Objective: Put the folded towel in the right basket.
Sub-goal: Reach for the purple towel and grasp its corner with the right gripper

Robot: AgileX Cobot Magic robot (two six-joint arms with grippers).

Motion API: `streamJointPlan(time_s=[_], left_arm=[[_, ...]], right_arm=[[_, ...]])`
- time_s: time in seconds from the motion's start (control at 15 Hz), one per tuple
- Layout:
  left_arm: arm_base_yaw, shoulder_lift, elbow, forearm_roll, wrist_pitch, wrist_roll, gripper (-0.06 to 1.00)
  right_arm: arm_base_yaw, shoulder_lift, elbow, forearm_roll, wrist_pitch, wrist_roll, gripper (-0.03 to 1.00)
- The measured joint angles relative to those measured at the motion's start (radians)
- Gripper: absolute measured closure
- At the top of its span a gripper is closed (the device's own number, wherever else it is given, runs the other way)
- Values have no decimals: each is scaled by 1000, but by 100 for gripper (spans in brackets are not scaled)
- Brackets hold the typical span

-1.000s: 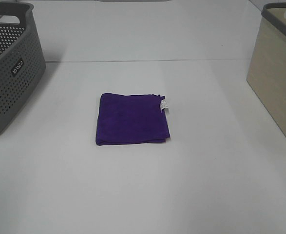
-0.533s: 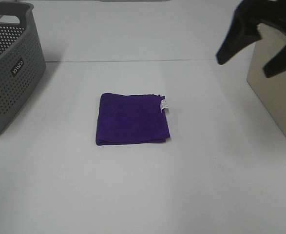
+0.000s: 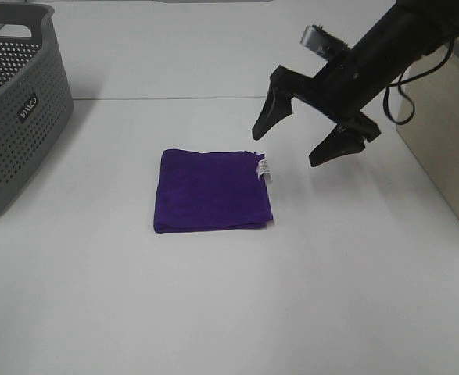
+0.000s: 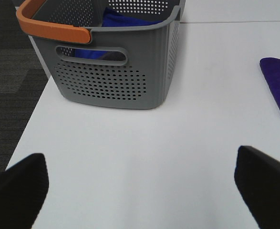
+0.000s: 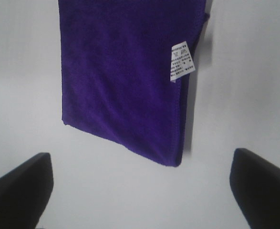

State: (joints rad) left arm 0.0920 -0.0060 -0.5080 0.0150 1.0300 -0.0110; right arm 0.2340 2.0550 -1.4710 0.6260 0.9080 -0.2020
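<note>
The folded purple towel [image 3: 212, 191] lies flat in the middle of the white table, with a white label [image 3: 263, 169] at its right edge. My right gripper [image 3: 289, 144] is open and empty, hanging just above and to the right of the towel's far right corner. The right wrist view shows the towel [image 5: 125, 76] and its label [image 5: 181, 62] below the open gripper [image 5: 140, 157]. The beige right basket [image 3: 440, 148] stands at the right edge. My left gripper [image 4: 140, 155] is open and empty over the table near the grey basket; the towel's edge [image 4: 278, 86] shows there.
A grey perforated basket [image 3: 18, 117] with an orange handle [image 4: 51, 31] stands at the far left; a blue cloth [image 4: 125, 19] lies inside it. The table's left edge drops to dark floor [image 4: 6, 71]. A cable [image 3: 401, 86] hangs from the right arm.
My right arm came into view from the upper right and moved left and down toward the towel's right side, jaws open. The towel has not moved.
</note>
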Motion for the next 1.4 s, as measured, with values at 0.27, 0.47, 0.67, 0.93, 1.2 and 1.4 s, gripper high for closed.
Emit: streamJointPlan(time_s=[0.27, 0.47, 0.67, 0.93, 1.2, 1.4], left_arm=[[0, 0, 0, 0, 0, 0, -5], [0, 0, 0, 0, 0, 0, -5], [0, 0, 0, 0, 0, 0, -5], [0, 0, 0, 0, 0, 0, -5], [0, 0, 0, 0, 0, 0, -5], [0, 0, 0, 0, 0, 0, -5]], right_arm=[[0, 115, -3, 87, -73, -100, 0], [0, 145, -3, 125, -132, -153, 1], [0, 179, -5, 130, -160, -175, 1], [0, 205, -11, 148, -148, -171, 1], [22, 214, -13, 160, -149, -167, 1], [85, 253, -28, 252, -157, -167, 3]])
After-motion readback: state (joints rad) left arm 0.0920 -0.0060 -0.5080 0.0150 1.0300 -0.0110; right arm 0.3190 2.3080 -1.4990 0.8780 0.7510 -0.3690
